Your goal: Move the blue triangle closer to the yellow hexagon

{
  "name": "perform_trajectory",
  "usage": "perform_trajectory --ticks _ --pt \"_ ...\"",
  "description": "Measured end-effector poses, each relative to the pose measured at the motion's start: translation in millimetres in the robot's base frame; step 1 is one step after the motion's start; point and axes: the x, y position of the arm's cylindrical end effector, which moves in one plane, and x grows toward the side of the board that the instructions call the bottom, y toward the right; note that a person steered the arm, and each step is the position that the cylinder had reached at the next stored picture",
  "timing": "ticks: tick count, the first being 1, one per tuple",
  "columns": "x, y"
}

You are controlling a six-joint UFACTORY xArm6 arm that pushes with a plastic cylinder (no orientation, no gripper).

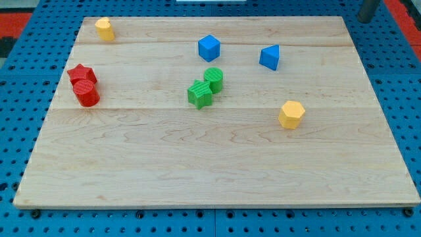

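Note:
The blue triangle (270, 57) lies in the upper right part of the wooden board (210, 164). The yellow hexagon (291, 114) lies below it and slightly to the right, with a clear gap between them. My tip (364, 20) shows at the view's top right corner, just past the board's top right corner, far up and to the right of the blue triangle and touching no block.
A blue cube (208, 47) sits left of the triangle. A green cylinder (214, 78) and a green star (199, 93) touch near the middle. A red star (81, 74) and a red cylinder (86, 93) touch at the left. A second yellow block (104, 29) sits at the top left.

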Motion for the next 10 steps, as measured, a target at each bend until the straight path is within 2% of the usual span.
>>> perform_trajectory --ticks 3,4,5,7,8,9,10 --pt "2.6 2.1" --pt "27.2 10.0" --pt "60.0 -47.1" --pt "53.1 -206.2" --pt "104.3 -251.7" --pt "152.2 -227.6" --pt "144.2 -234.4"
